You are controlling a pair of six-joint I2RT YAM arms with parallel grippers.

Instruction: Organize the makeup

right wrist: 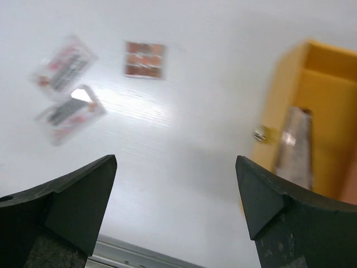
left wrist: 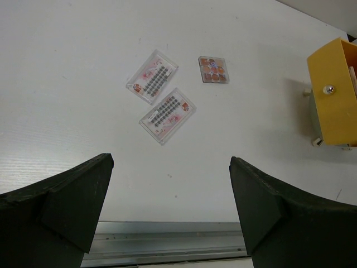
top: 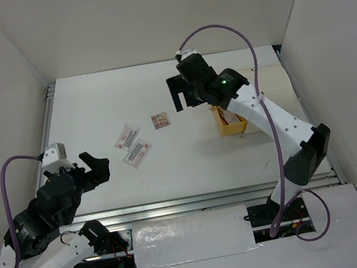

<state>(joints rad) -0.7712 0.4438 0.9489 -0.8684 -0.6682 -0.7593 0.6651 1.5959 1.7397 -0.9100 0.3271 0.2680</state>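
Two arms, same build: white shells on the long links, chunky black housings at the joints. The right arm [top: 286,127] has a row of small dark dots down its white link, plus a green light [top: 225,82] glowing on the black wrist block. A purple cable [top: 253,61] arcs along it, and the left arm [top: 52,195] has its own purple cable too. We can see the left gripper [top: 85,168] and right gripper [top: 189,95] are matte black. Up close the fingers [left wrist: 61,206] look like thick wedges with a rough, grainy finish.
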